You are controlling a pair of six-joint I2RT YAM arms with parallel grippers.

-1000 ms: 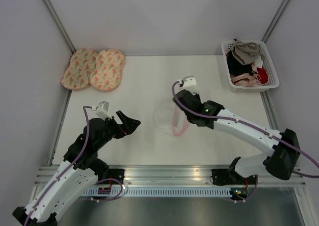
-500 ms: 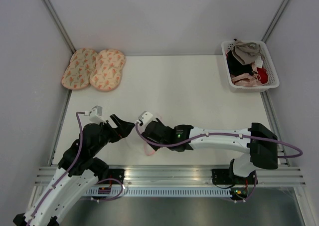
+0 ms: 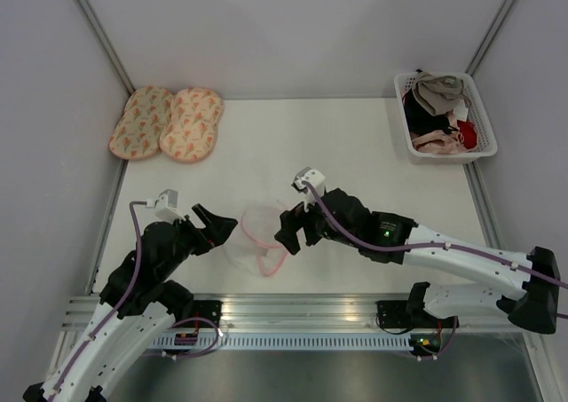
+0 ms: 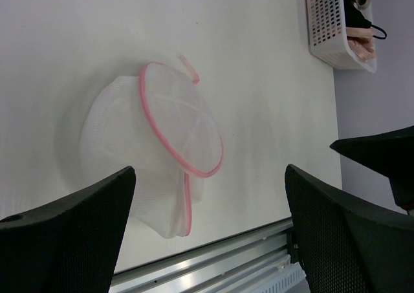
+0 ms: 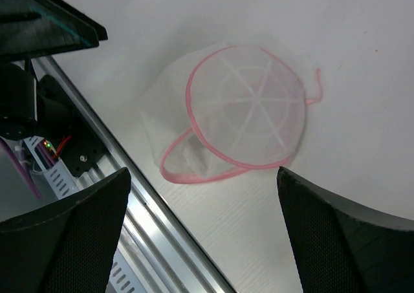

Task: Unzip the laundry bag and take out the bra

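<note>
The laundry bag (image 3: 256, 239), a round white mesh pouch with pink trim, lies slumped near the table's front edge between both grippers. It looks see-through, with nothing inside. My left gripper (image 3: 219, 224) is open just left of it, and the bag (image 4: 162, 147) lies ahead of its jaws. My right gripper (image 3: 288, 229) is open just right of the bag (image 5: 240, 118) and touches nothing. A greyish-beige bra (image 3: 437, 91) lies on top of the pile in the white basket (image 3: 485, 122) at the back right.
Two peach patterned oval pads (image 3: 167, 122) lie at the back left. The basket (image 4: 326, 28) also holds black, pink and red garments. A metal rail (image 3: 302, 309) runs along the table's front edge, close to the bag. Grey walls close in both sides.
The right gripper carried the bag from the table's middle to the near left, opened and let it go, then drew back to the right. The left gripper stayed open and shifted slightly.
</note>
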